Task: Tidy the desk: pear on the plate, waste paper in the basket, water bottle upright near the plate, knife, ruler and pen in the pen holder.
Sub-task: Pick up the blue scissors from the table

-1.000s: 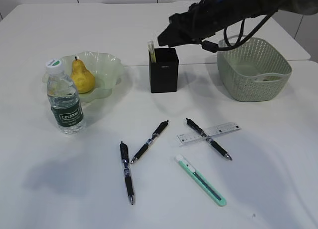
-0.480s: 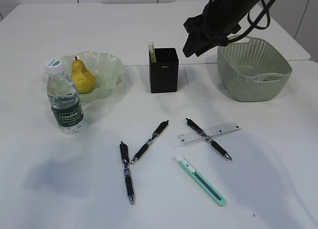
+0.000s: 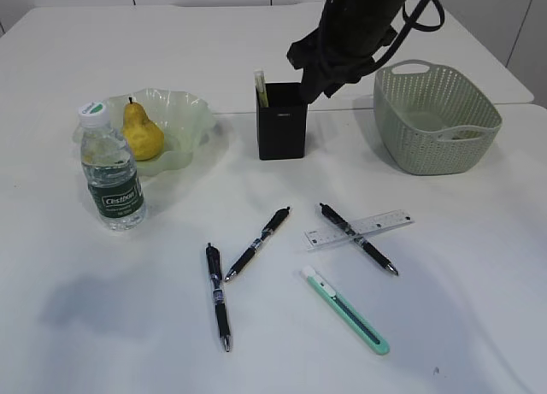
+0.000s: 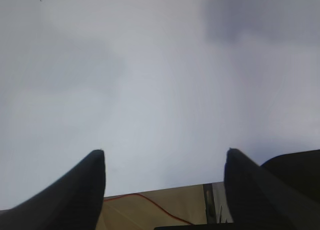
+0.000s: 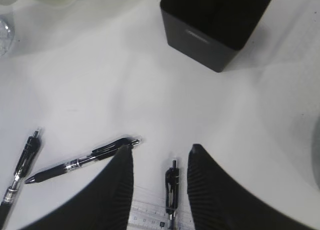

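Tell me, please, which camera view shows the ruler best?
The exterior view: the ruler lies whole on the table, with a black pen crossing it. The right wrist view catches only a strip at its bottom edge; the left wrist view shows none.

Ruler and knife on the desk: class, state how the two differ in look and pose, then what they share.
The ruler is clear with printed markings; the knife is opaque mint green with a white end. A pen lies across the ruler; nothing touches the knife. The ruler lies nearly level in the exterior view; the knife slants steeply. Both are long and flat on the table.

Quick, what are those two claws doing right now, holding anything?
Left gripper: open, holding nothing.
Right gripper: open, empty, above the pens and ruler.
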Tool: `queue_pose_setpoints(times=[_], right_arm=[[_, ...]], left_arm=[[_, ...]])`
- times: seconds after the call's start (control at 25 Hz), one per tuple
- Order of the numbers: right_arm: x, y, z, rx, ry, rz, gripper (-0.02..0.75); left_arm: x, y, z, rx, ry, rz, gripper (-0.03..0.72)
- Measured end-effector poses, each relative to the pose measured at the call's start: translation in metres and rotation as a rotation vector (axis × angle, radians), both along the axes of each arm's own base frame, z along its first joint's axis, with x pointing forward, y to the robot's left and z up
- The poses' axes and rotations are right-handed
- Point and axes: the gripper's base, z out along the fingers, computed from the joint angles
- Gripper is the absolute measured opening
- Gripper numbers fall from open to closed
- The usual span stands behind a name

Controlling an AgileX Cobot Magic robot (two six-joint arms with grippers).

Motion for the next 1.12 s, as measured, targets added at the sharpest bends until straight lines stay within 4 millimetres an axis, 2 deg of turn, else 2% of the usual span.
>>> queue_pose_setpoints(times=[0.12,0.32,0.6,0.8,0.92,1.12], right_arm=[[-0.007,0.007,-0.001,-0.015,0.016,0.005,0.302],[-0.019,0.0,-0.007,-0.06,0.06,-0.005,0.301],[-0.052,-0.01,-0.024,-0.093,0.19,-0.037,0.301],[-0.073,-0.011,-0.03,-0.048,0.272,-0.06,0.3],[-0.086,-0.009,-0.04,-0.044,0.324,-0.054,0.299],[-0.115,0.001,-0.066,-0.092,0.431,-0.013,0.298]], left_arm=[[0.0,0.0,0.0,0.004,-0.001,0.0,0.52],[0.0,0.001,0.0,0.01,-0.002,-0.001,0.52],[0.0,0.001,0.0,0.012,-0.003,-0.001,0.52],[0.0,0.001,0.0,0.013,-0.003,-0.001,0.52],[0.001,0.002,0.0,0.028,-0.006,-0.003,0.52],[0.001,0.005,0.001,0.061,-0.013,-0.006,0.52]])
